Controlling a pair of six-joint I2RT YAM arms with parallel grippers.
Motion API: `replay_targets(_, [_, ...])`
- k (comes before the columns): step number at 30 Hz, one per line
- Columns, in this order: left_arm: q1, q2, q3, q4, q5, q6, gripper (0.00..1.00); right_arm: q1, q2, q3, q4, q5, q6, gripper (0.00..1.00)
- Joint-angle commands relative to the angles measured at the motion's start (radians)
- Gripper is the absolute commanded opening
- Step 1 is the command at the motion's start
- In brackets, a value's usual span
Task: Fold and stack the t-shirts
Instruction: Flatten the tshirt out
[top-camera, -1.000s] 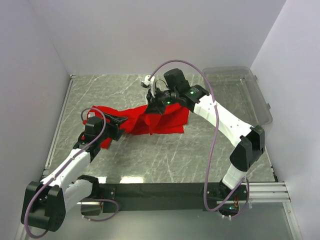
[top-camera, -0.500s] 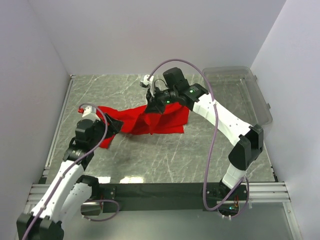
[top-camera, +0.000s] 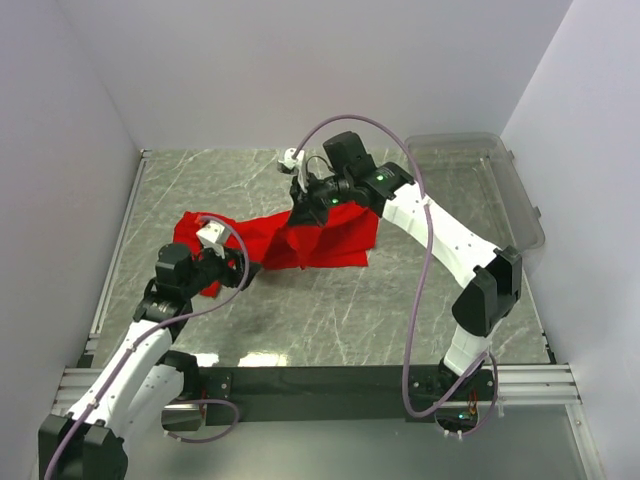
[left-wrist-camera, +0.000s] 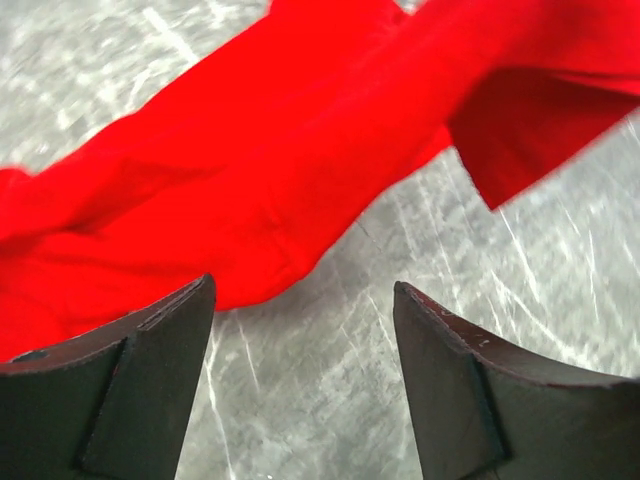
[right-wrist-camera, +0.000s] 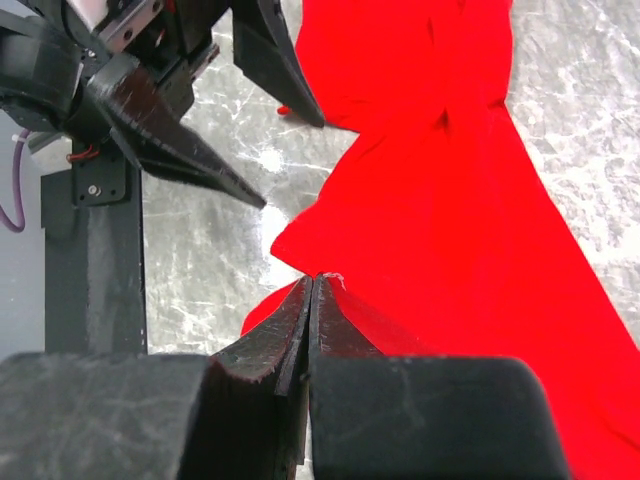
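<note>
A bright red t-shirt (top-camera: 335, 238) lies crumpled across the middle of the marble table, stretching left to a sleeve end (top-camera: 190, 232). My right gripper (top-camera: 301, 208) is shut on a fold of it near its middle and holds that fold raised; in the right wrist view the gripper (right-wrist-camera: 312, 281) pinches the cloth (right-wrist-camera: 450, 200) at its tips. My left gripper (top-camera: 238, 268) stands open just off the near edge of the shirt's left part. In the left wrist view the gripper (left-wrist-camera: 303, 292) frames bare table, with the t-shirt (left-wrist-camera: 250, 180) just beyond. Both its fingertips (right-wrist-camera: 262, 203) show in the right wrist view.
A clear plastic bin (top-camera: 522, 205) stands at the back right, against the right wall. White walls close in the table on the left, back and right. The black rail (top-camera: 320, 380) carrying the arm bases runs along the near edge.
The left arm has swung its wrist round and shifted the open gripper slightly nearer and to the right, along the shirt's near edge. The right gripper keeps its hold, barely moved.
</note>
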Motion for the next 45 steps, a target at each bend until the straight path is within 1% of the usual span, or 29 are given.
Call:
replay_targets(1, [-0.004, 0.028, 0.01, 0.08, 0.132, 0.109, 0.77, -0.007, 0.008, 0.062, -0.01, -0.041, -0.001, 0.0])
replay_targets(2, [-0.004, 0.041, 0.013, 0.074, 0.142, 0.155, 0.76, -0.007, 0.008, 0.064, -0.012, -0.041, -0.001, 0.0])
replay_targets(3, [-0.004, 0.052, 0.02, 0.065, 0.169, 0.169, 0.76, -0.007, 0.012, 0.067, -0.012, -0.042, -0.001, 0.0])
replay_targets(6, [-0.004, 0.096, 0.038, 0.039, 0.179, 0.213, 0.74, -0.013, 0.014, 0.076, -0.018, -0.052, 0.0, 0.0])
replay_targets(9, [-0.012, 0.137, 0.05, 0.034, 0.153, 0.255, 0.72, -0.023, 0.023, 0.088, -0.018, -0.078, 0.017, 0.0])
replay_targets(10, [-0.015, 0.154, 0.052, 0.039, 0.122, 0.264, 0.71, -0.026, 0.026, 0.093, -0.018, -0.085, 0.02, 0.0])
replay_targets(12, [-0.021, 0.164, 0.047, 0.07, 0.108, 0.275, 0.71, -0.031, 0.032, 0.105, -0.023, -0.105, 0.031, 0.0])
replay_targets(14, [-0.027, 0.177, 0.038, 0.138, 0.087, 0.264, 0.7, -0.033, 0.032, 0.105, -0.018, -0.111, 0.041, 0.0])
replay_targets(17, [-0.035, 0.213, 0.038, 0.231, 0.083, 0.241, 0.65, -0.033, 0.04, 0.1, -0.016, -0.127, 0.051, 0.0])
replay_targets(20, [-0.042, 0.266, 0.052, 0.272, 0.08, 0.233, 0.55, -0.034, 0.046, 0.102, -0.02, -0.136, 0.058, 0.0])
replay_targets(21, [-0.045, 0.282, 0.056, 0.272, 0.085, 0.237, 0.44, -0.037, 0.046, 0.102, -0.016, -0.139, 0.063, 0.0])
replay_targets(24, [-0.056, 0.329, 0.073, 0.254, 0.08, 0.25, 0.27, -0.048, 0.05, 0.111, -0.009, -0.156, 0.08, 0.0])
replay_targets(26, [-0.059, 0.337, 0.072, 0.252, 0.074, 0.26, 0.26, -0.059, 0.057, 0.126, -0.012, -0.167, 0.089, 0.0])
replay_targets(27, [-0.061, 0.335, 0.07, 0.254, 0.064, 0.261, 0.22, -0.06, 0.064, 0.131, -0.013, -0.17, 0.094, 0.0])
replay_targets(29, [-0.061, 0.326, 0.067, 0.258, 0.054, 0.266, 0.19, -0.068, 0.07, 0.142, -0.009, -0.174, 0.103, 0.0])
replay_targets(32, [-0.061, 0.312, 0.06, 0.266, 0.027, 0.269, 0.09, -0.076, 0.083, 0.154, -0.01, -0.19, 0.115, 0.0])
replay_targets(33, [-0.061, 0.309, 0.055, 0.274, 0.019, 0.269, 0.02, -0.077, 0.09, 0.157, -0.009, -0.2, 0.121, 0.0])
replay_targets(34, [-0.061, 0.297, 0.05, 0.28, 0.013, 0.27, 0.01, -0.077, 0.095, 0.163, -0.009, -0.205, 0.13, 0.0])
replay_targets(38, [-0.061, 0.26, 0.032, 0.275, 0.016, 0.264, 0.01, -0.086, 0.121, 0.191, 0.023, -0.203, 0.186, 0.0])
replay_targets(39, [-0.061, 0.251, 0.032, 0.265, 0.025, 0.264, 0.01, -0.091, 0.153, 0.208, 0.034, -0.203, 0.204, 0.0])
replay_targets(41, [-0.061, 0.251, 0.043, 0.231, 0.065, 0.254, 0.01, -0.091, 0.204, 0.289, 0.071, -0.176, 0.299, 0.0])
replay_targets(42, [-0.061, 0.256, 0.049, 0.225, 0.08, 0.241, 0.01, -0.092, 0.266, 0.321, 0.092, -0.159, 0.343, 0.0])
replay_targets(43, [-0.061, 0.271, 0.058, 0.219, 0.099, 0.231, 0.01, -0.092, 0.291, 0.344, 0.126, -0.135, 0.458, 0.0])
replay_targets(44, [-0.061, 0.283, 0.063, 0.212, 0.111, 0.205, 0.01, -0.091, 0.308, 0.34, 0.21, -0.031, 0.515, 0.0])
replay_targets(45, [-0.061, 0.291, 0.063, 0.215, 0.132, 0.188, 0.01, -0.089, 0.342, 0.337, 0.239, 0.018, 0.566, 0.04])
